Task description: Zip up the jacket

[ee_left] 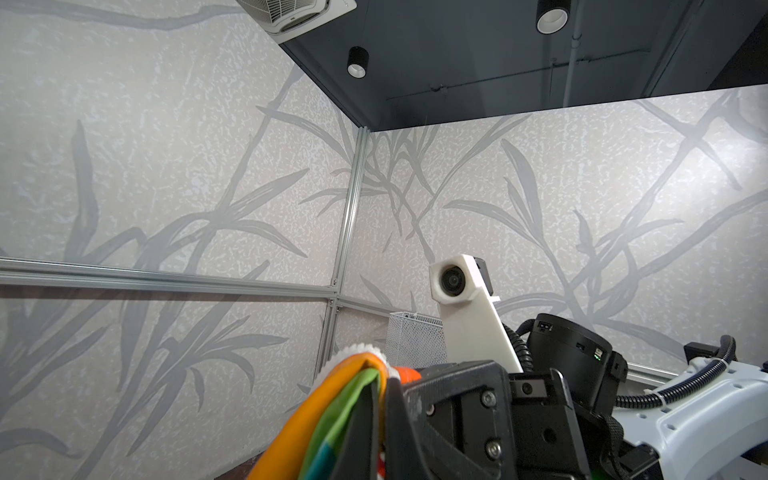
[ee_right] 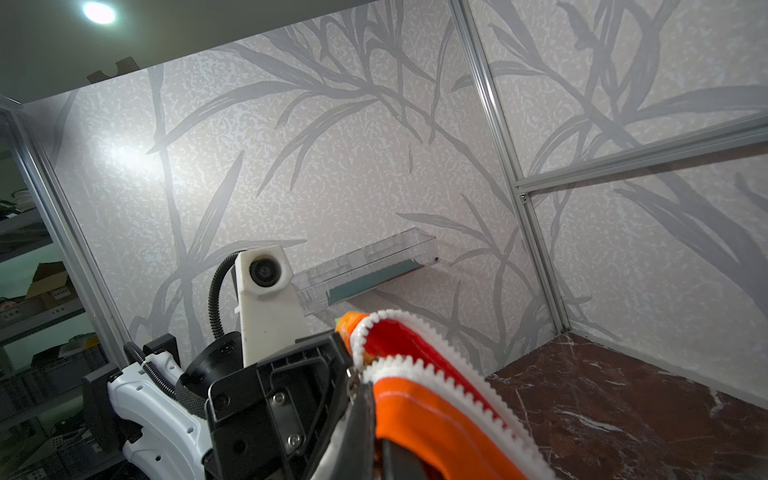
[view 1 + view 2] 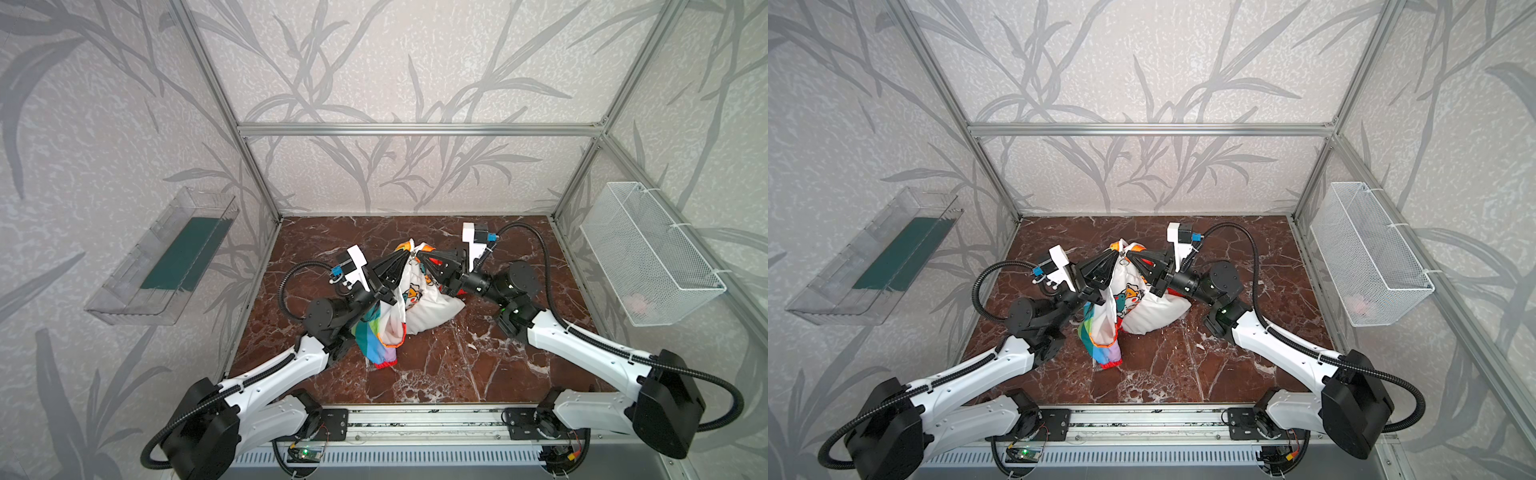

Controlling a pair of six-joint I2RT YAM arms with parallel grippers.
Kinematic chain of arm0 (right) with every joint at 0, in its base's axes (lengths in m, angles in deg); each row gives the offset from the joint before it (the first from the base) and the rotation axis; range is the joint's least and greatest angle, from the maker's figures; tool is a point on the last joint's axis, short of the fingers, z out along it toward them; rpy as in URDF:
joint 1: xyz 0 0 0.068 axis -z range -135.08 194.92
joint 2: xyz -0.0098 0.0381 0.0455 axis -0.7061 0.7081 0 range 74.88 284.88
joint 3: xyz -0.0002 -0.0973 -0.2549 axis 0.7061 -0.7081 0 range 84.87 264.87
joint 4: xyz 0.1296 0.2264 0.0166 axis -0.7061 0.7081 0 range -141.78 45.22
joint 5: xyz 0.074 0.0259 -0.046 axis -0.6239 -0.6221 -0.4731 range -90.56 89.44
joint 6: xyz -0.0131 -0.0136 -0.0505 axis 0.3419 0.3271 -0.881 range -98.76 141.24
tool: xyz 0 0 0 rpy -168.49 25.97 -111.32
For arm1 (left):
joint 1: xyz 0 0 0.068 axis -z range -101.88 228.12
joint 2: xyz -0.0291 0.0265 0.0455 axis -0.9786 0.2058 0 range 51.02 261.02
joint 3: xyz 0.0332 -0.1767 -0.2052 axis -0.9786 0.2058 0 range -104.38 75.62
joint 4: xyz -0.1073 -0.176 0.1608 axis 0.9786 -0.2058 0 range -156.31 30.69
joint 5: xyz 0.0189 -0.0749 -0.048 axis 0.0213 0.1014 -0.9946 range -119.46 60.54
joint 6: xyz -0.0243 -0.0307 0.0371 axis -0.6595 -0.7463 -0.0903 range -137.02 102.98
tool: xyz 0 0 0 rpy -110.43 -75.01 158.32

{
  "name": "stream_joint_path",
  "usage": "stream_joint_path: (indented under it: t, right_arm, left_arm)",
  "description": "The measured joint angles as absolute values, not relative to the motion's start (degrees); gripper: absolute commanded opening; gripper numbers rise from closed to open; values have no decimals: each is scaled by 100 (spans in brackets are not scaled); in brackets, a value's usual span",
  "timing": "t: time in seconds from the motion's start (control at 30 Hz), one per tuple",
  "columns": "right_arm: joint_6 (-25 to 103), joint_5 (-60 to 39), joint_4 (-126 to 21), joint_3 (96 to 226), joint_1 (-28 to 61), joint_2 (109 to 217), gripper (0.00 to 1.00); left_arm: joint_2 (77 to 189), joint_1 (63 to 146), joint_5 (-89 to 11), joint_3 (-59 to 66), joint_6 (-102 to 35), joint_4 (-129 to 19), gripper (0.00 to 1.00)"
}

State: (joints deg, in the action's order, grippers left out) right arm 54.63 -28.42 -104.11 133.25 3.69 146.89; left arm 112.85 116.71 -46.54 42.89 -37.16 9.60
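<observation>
I hold the jacket [image 3: 432, 311] up by its top, left hand [image 3: 402, 254] and right hand [image 3: 423, 254] each clenched on a zipper [image 2: 395, 368] edge, so both halves hang aligned, I judge.

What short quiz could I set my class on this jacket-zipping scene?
1. True or false: the left tool and the right tool are both shut on the jacket.
2. The jacket's lower part: A) rests on the marble table; B) hangs in the wire basket; C) lies in the clear tray.
3. Fill in: in the right wrist view, the zipper teeth are ___.
Key: 1 true; 2 A; 3 white.
</observation>
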Motion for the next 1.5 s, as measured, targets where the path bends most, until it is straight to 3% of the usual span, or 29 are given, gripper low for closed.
stream_joint_path:
  t: [0.7, 0.93, 1.13, 1.3, 1.4, 1.5]
  right_arm:
    - [5384, -2846, -9664, 13356, 484, 14567, 0]
    - [5279, -2822, -9428, 13629, 1219, 14919, 0]
    - [5087, -2936, -9054, 15260, 2091, 15909, 0]
    - [4737, -3080, -8652, 16650, 2318, 16164, 0]
    - [4628, -3170, -8532, 16674, 2305, 15994, 0]
    - [4722, -3255, -8488, 15891, 2272, 15640, 0]
  left_arm:
    - [10651, 11656, -4538, 4186, -3333, -1016, 0]
    - [11916, 11223, -4892, 3067, -3515, -1560, 0]
    - [13853, 10611, -5980, 337, -3648, -2430, 0]
    - [14465, 10541, -6507, -1409, -3707, -2837, 0]
    - [14290, 10587, -6606, -1291, -3860, -2769, 0]
    - [13910, 10685, -6516, -166, -4223, -2273, 0]
